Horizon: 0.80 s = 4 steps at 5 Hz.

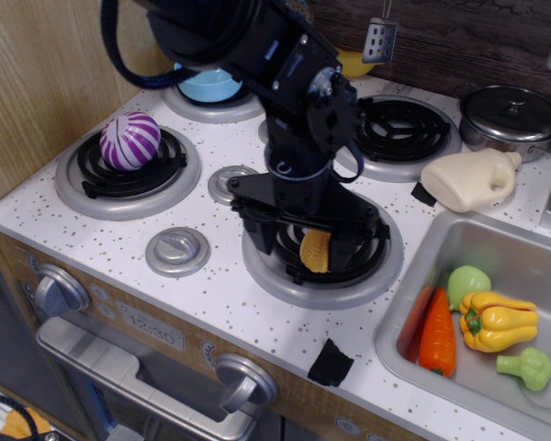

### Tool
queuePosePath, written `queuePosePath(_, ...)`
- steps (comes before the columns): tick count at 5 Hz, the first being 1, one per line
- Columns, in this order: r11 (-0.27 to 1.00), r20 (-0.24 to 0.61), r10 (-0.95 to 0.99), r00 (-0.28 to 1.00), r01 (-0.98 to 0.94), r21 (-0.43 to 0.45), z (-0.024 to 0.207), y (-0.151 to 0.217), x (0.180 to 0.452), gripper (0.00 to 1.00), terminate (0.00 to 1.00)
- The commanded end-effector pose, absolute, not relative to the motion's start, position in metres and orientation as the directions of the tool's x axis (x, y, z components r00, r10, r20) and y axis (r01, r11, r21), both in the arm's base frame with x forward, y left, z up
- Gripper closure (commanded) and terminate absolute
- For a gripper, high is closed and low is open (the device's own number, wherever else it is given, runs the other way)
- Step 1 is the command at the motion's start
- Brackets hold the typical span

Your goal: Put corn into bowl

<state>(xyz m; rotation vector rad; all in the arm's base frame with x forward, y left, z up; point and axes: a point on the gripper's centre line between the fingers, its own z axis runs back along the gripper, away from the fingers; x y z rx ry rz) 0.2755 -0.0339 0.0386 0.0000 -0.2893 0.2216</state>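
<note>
The yellow-orange ribbed corn (314,251) sits on the front right burner (285,280), partly hidden by the black arm. My gripper (303,250) is lowered over it, open, with one finger (255,237) to the left of the corn and the other to its right. I cannot tell whether the fingers touch it. The light blue bowl (207,86) stands on the back left burner, half hidden behind the arm.
A purple striped ball (129,141) sits on the front left burner. A cream bottle (468,179) and a silver lidded pot (512,112) are at the right. The sink (459,241) holds a carrot (437,335), a yellow pepper (496,322) and green vegetables. A banana (354,62) lies at the back.
</note>
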Motion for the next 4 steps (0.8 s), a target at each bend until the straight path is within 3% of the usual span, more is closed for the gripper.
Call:
queuePosePath(1, 0.972, 0.357, 0.234, 0.904, -0.216, -0.089, 0.029, -0.033, 0.292, 0.0, 0.0)
queuePosePath(2, 0.964, 0.378, 0.263, 0.888, -0.234, -0.122, 0.02, -0.033, 0.3, 0.0, 0.0)
queuePosePath(3, 0.952, 0.39, 0.307, 0.868, -0.274, -0.138, 0.019, -0.034, 0.299, 1.0, 0.0)
queuePosePath(4, 0.944, 0.417, 0.327, 0.848, -0.308, -0.115, 0.03, -0.022, 0.303, 1.0, 0.0)
